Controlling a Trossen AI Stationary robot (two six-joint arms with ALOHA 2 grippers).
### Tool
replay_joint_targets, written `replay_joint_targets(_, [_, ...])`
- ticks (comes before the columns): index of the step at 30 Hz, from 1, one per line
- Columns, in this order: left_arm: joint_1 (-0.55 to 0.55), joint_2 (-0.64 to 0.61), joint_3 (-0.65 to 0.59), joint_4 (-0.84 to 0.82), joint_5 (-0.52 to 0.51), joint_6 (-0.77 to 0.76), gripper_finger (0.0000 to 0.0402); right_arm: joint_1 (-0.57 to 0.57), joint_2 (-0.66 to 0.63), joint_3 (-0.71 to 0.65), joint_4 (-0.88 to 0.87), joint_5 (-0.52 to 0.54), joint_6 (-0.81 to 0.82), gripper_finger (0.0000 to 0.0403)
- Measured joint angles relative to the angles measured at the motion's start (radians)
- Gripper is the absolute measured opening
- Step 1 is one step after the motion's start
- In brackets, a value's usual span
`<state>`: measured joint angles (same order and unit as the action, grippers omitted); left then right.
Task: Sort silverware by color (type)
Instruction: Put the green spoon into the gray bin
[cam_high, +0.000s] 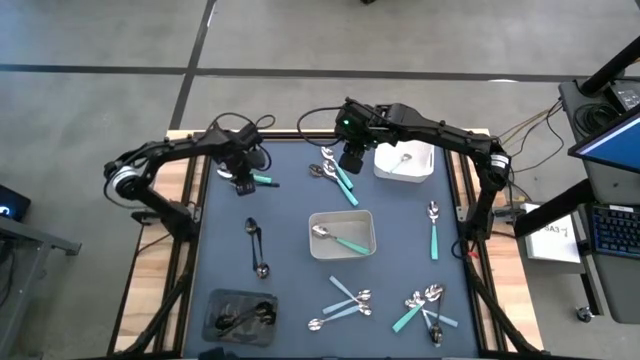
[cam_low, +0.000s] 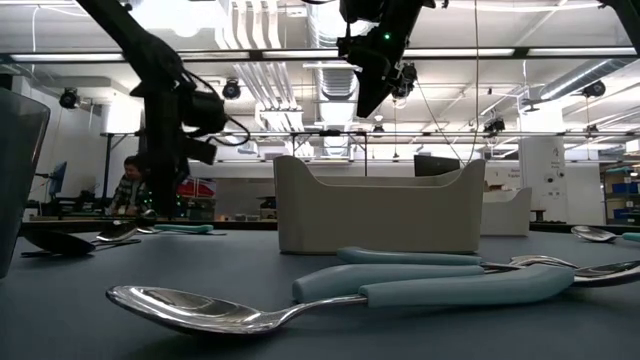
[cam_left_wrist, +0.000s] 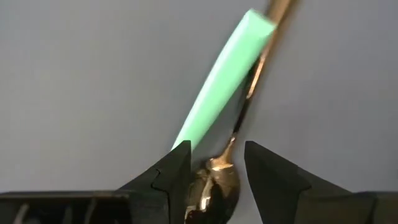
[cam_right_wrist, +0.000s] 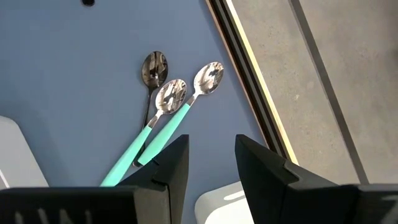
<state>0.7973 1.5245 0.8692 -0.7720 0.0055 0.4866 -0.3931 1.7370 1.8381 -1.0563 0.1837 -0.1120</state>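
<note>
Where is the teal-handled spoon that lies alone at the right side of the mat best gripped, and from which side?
Grip the teal-handled spoon at the middle of its teal handle, coming straight down from above and closing across its width. It lies flat and alone on the mat, and the handle is straight and thicker than the metal neck.

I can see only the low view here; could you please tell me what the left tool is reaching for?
Observer: The left tool is open, straddling a spoon head, with a teal handle lying alongside.
Operator: Thank you. And the right tool?
Observer: The right tool is open above two teal spoons and a darker one.
Operator: Is anything inside the grey tray in front of me?
Observer: Yes, the grey tray holds one teal spoon.
</note>
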Motion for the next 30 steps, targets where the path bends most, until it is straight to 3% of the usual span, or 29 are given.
replay_joint_targets(9, [0.008, 0.080, 0.006, 0.056, -0.096, 0.009, 0.0132, 0.000, 0.000, 0.000, 0.000, 0.000, 0.000, 0.0123])
replay_joint_targets(20, [0.009, 0.170, 0.054, 0.045, -0.099, -0.003, 0.0130, 0.000, 0.000, 0.000, 0.000, 0.000, 0.000, 0.0123])
replay_joint_targets(23, [0.009, 0.175, 0.068, 0.024, -0.084, -0.024, 0.0111, 0.000, 0.000, 0.000, 0.000, 0.000, 0.000, 0.0123])
replay_joint_targets(28, [0.017, 0.164, 0.083, 0.023, -0.078, -0.098, 0.0032, 0.000, 0.000, 0.000, 0.000, 0.000, 0.000, 0.0123])
replay_joint_targets(30, [0.019, 0.163, 0.085, 0.021, -0.079, -0.147, 0.0023, 0.000, 0.000, 0.000, 0.000, 0.000, 0.000, 0.0123])
